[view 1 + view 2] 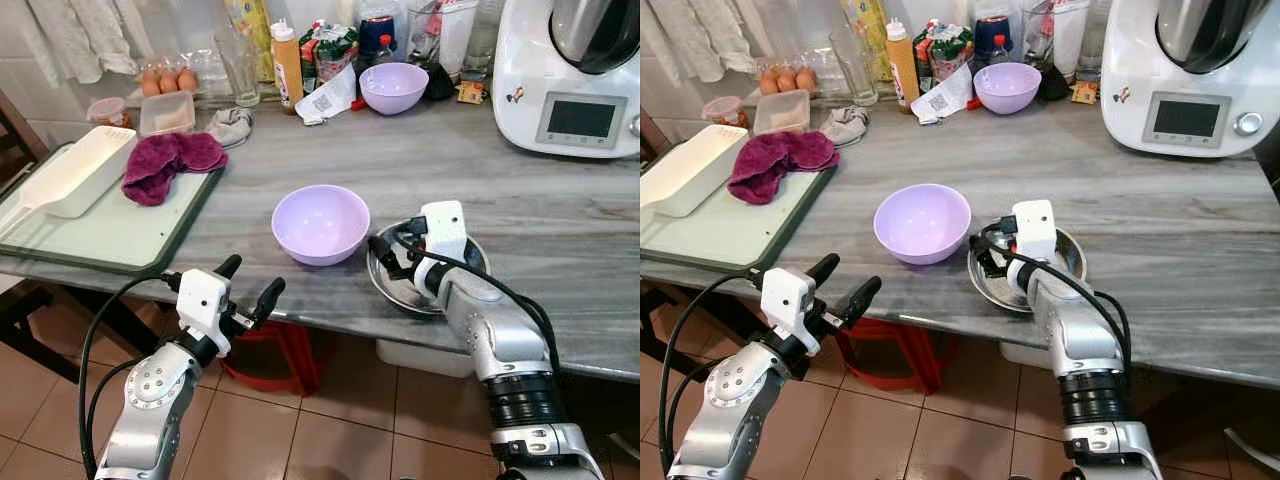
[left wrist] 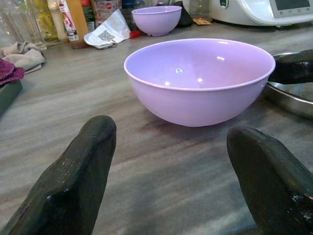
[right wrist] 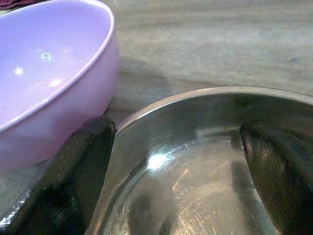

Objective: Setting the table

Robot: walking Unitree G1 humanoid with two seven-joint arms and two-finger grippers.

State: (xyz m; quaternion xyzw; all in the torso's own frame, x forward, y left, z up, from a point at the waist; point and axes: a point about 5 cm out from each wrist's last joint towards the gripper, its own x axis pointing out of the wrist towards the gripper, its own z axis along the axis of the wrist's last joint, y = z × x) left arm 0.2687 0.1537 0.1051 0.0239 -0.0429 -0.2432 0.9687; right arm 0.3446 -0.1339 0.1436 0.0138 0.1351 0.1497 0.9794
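A lilac bowl (image 1: 320,222) stands near the front of the grey counter (image 1: 330,160). Right beside it lies a shallow steel bowl (image 1: 392,290). My right gripper (image 1: 388,256) is open over the steel bowl's far-left rim. In the right wrist view one finger (image 3: 73,181) sits outside the rim, against the lilac bowl (image 3: 44,73), and the other sits inside the steel bowl (image 3: 195,161). My left gripper (image 1: 250,283) is open and empty, level with the counter's front edge and pointing at the lilac bowl (image 2: 198,81). A second lilac bowl (image 1: 392,86) stands at the back.
A green tray (image 1: 110,235) at the left carries a white container (image 1: 75,170) and a magenta cloth (image 1: 170,160). A white kitchen machine (image 1: 570,80) fills the back right. Bottles, a glass and eggs line the back wall. A red stool (image 1: 285,355) stands under the counter.
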